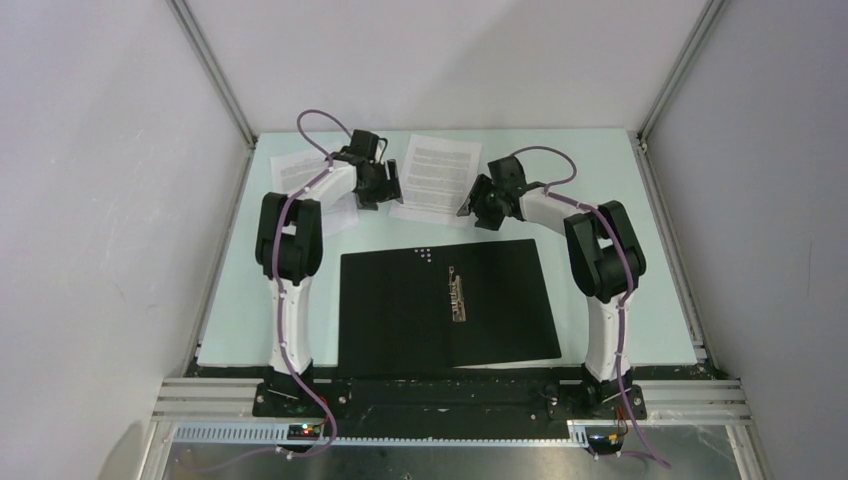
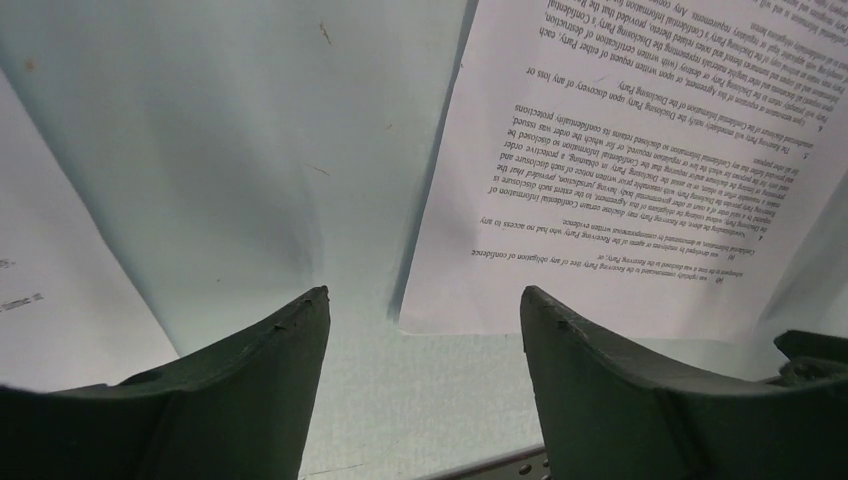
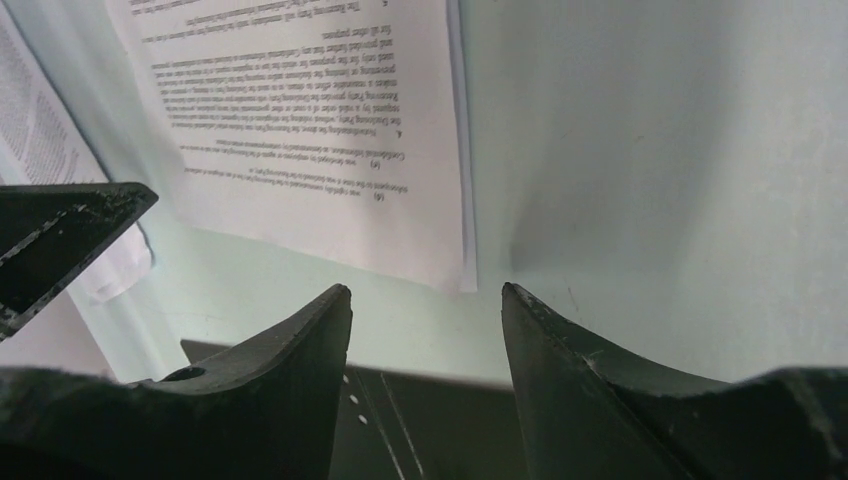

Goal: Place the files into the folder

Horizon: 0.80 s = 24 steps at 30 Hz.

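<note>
I see the flat rectangular folder lying open on the pale green table, black inside faces up, close to the arm bases and between the two arms. Its metal spine clip runs down the centre fold. The two white paper sheets printed with dense black text lie flat on the table beyond the folder, outside it. The central sheet sits just past the folder's far edge, slightly skewed. The left sheet lies near the far left corner, partly covered by the left arm. The left gripper hovers over bare table between the two sheets, jaws spread wide, nothing between them. The right gripper hangs beside the near right corner of the central sheet, jaws likewise spread wide and holding nothing. In the right wrist view the folder's far edge shows directly below the fingers, and the sheet's corner lies just by the tip of the right finger. I cannot tell whether either gripper touches the table.
</note>
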{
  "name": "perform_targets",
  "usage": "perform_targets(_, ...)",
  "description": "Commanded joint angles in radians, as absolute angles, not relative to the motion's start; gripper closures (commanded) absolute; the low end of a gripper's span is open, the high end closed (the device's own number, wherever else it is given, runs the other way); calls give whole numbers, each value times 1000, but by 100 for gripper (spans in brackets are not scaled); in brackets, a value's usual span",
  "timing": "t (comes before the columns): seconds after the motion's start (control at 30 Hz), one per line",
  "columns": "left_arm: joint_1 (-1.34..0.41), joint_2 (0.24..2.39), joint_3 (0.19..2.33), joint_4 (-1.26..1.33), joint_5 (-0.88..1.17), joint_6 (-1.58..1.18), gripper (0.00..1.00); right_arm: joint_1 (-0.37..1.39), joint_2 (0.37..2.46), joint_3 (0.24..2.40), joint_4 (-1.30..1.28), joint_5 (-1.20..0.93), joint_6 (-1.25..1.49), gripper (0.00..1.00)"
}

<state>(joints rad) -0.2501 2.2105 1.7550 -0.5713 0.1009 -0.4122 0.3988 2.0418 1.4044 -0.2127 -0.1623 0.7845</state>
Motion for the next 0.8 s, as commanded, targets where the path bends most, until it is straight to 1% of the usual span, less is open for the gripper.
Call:
perform_targets(0.0, -250, 2227, 1763, -564, 138, -456, 25, 399, 2091, 1473, -226, -145, 783, 40)
perform_targets(0.27, -259, 2231, 1720, -564, 158, -534, 31, 395, 2129, 1496, -229, -150, 788, 40)
perform_targets(0.43, -271, 2213, 1667, -573, 124, -612, 36, 394, 2141, 1498, -227, -153, 792, 41)
perform_targets(0.6, -272, 2180, 1609, -577, 62, -710, 36, 394, 2146, 1499, -226, -157, 796, 41)
perform_targets(0.77, -278, 2171, 1586, -577, 50, -787, 36, 395, 2152, 1500, -226, -163, 799, 42)
